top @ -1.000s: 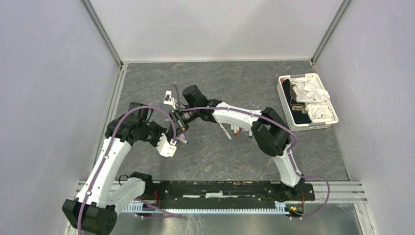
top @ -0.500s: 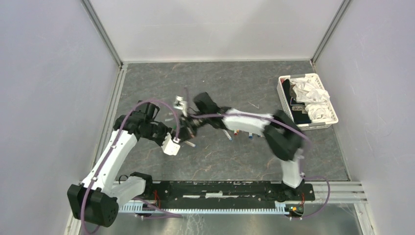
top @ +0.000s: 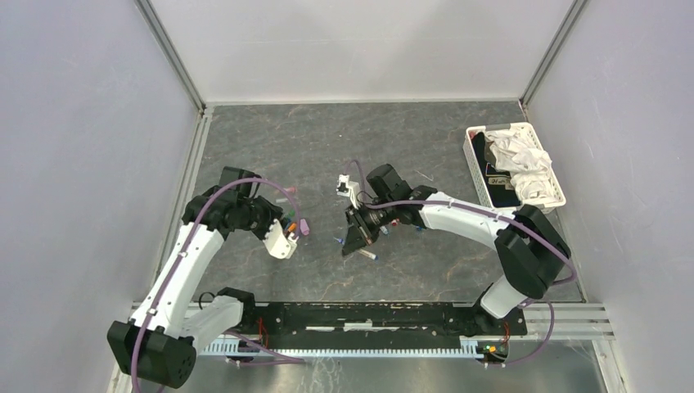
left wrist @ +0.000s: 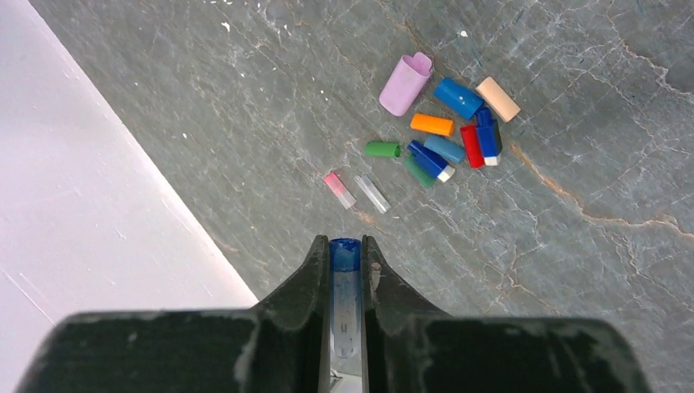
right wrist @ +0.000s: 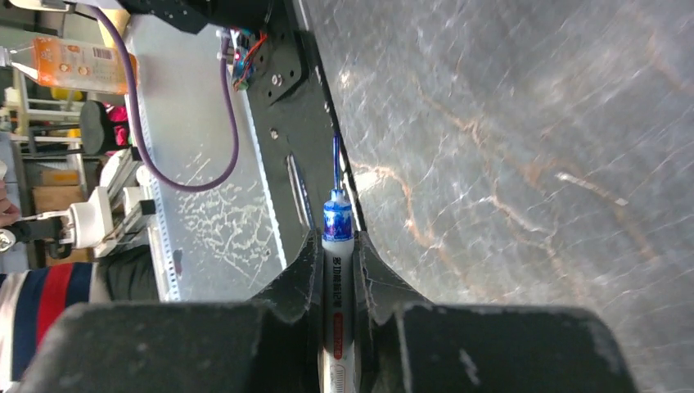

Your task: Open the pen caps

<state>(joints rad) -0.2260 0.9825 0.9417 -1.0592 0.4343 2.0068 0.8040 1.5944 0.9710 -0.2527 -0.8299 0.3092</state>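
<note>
Left wrist view: your left gripper (left wrist: 345, 246) has its jaws drawn narrow on a blue-ended cap (left wrist: 345, 255), clear below the blue rim, poking straight out between the fingers. No writing on it can be read. Ahead of those jaws and well apart from them, the other pen caps (left wrist: 431, 124) lie loose in a cluster on the grey table (left wrist: 205, 98): purple, blue, beige, orange, red and green, with 1 pink and 1 clear piece nearer the jaws. Your right gripper (right wrist: 337, 241) is clamped narrow on a white pen (right wrist: 336, 274) with a blue collar and a thin bare tip. The print along its barrel is too small to read. Beyond the table edge stands an orange bottle (right wrist: 82, 61) whose label is illegible.
</note>
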